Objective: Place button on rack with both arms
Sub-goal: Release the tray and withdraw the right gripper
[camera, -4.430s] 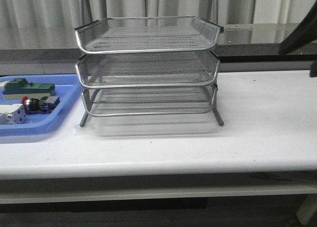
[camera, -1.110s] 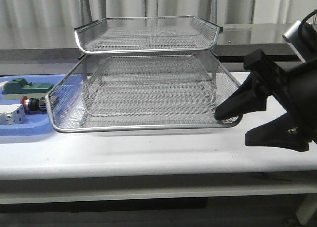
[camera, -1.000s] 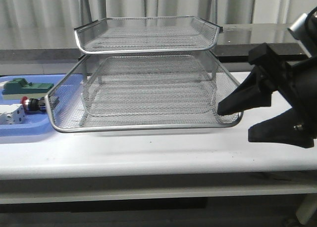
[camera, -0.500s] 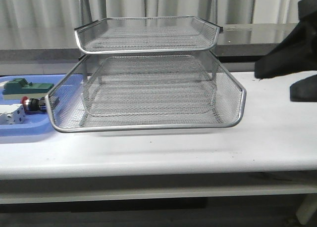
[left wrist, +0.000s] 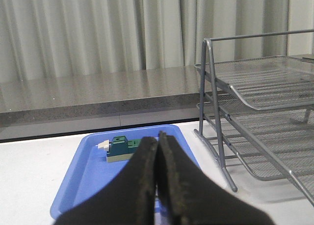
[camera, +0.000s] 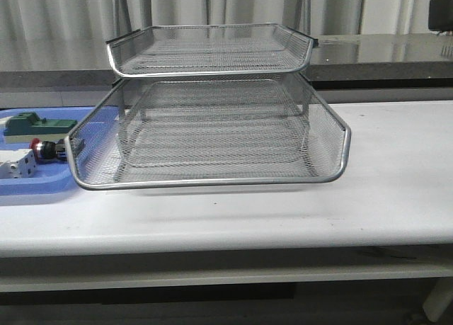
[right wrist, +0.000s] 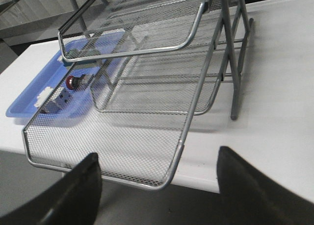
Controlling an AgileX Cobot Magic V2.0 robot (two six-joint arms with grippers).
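Note:
The button [camera: 47, 149], with red cap and black body, lies in the blue tray [camera: 42, 185] left of the rack [camera: 212, 56]. It also shows in the right wrist view [right wrist: 78, 81]. The rack's middle tray [camera: 212, 183] is slid out toward the front. My left gripper [left wrist: 158, 139] is shut and empty, in front of and higher than the blue tray [left wrist: 83, 176]; its fingers hide the button there. My right gripper [right wrist: 157, 156] is open and empty, in front of and above the slid-out tray's corner [right wrist: 169, 178]. Only a dark part of the right arm [camera: 442, 15] shows in the front view.
A green block [camera: 39, 125] and a white boxy part [camera: 17, 166] lie in the blue tray beside the button. The rack's legs [left wrist: 218, 137] stand just right of that tray. A dark counter ledge [camera: 396, 56] runs behind the white table [camera: 396, 169].
The rack's middle tray was pulled out forward. My right gripper then let go of its front right corner and rose up and right, almost out of the front view.

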